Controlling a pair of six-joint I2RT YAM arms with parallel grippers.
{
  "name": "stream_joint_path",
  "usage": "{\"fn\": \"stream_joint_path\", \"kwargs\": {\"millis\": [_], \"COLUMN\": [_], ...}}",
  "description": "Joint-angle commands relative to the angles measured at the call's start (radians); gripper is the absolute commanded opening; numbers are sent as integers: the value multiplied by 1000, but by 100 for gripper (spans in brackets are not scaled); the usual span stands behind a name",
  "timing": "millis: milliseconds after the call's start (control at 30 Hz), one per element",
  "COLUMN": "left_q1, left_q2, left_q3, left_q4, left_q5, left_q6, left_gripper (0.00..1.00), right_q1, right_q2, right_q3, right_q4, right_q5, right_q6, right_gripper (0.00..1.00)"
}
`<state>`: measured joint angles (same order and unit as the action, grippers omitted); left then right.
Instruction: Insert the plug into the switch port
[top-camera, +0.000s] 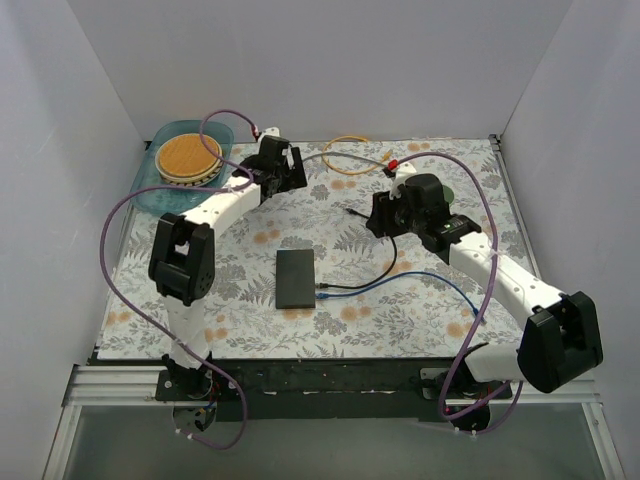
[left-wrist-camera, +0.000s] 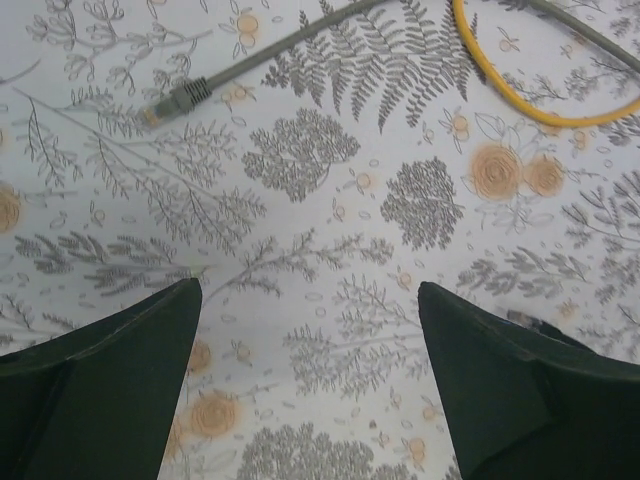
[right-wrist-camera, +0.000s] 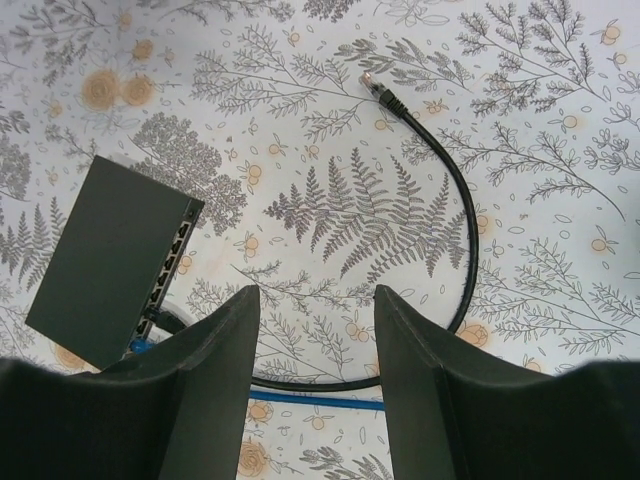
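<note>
Tabletop (top-camera: 400, 320): pale cloth printed with grey ferns and orange blossoms, flat and matte.

Switch (right-wrist-camera: 110, 260): thin, matte black, rectangular slab lying flat. A row of sockets ran along the narrow edge facing the right pincer (right-wrist-camera: 315, 292). It sat above and to the left of that pincer's left finger in the wrist view, close but not touching. A blue cable (right-wrist-camera: 320, 400) and a black cable (right-wrist-camera: 465, 230) reached its socket edge, but the finger partly hid the joints.

The black cable was round and glossy and curved in an arc past the right finger. Its free end, the black plug (right-wrist-camera: 378, 88), had a clear tip and lay loose on the cloth ahead of the right pincer, well apart from the switch.

Right pincer: released, its fingers spread and holding nothing. The arm was stretched forward and bent at the elbow, with the wrist angled down toward the cloth.

Left pincer (left-wrist-camera: 308, 290): also released, with its dark wedge-shaped fingers wide apart over bare cloth. The arm reached to the far side of the tabletop. Ahead and to the left of this pincer lay a grey plug (left-wrist-camera: 180, 97) on a grey cable (left-wrist-camera: 290, 42). Ahead and to the right was a loop of yellow cable (left-wrist-camera: 510, 95).

Overhead view: a teal tray (top-camera: 150, 190) carrying a round wooden disc (top-camera: 189, 154) sat to the left of the left pincer.
</note>
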<state>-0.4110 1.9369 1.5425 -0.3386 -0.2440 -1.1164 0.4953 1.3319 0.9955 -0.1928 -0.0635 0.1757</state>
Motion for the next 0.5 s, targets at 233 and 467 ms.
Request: {"fn": "stream_joint_path", "kwargs": {"millis": [233, 467], "left_q1": [74, 135], "left_q2": [399, 481], "left_q3": [545, 613], "left_q4": [-148, -146], "left_q5": [-201, -95], "left_q6": [211, 271], "left_gripper": [81, 75], "right_q1": [-29, -37], "right_q2": [-59, -60], "right_q3": [-21, -28], "right_q4": [24, 18], "right_q5": [-71, -78], "right_q6": [16, 13], "right_gripper": [56, 56]}}
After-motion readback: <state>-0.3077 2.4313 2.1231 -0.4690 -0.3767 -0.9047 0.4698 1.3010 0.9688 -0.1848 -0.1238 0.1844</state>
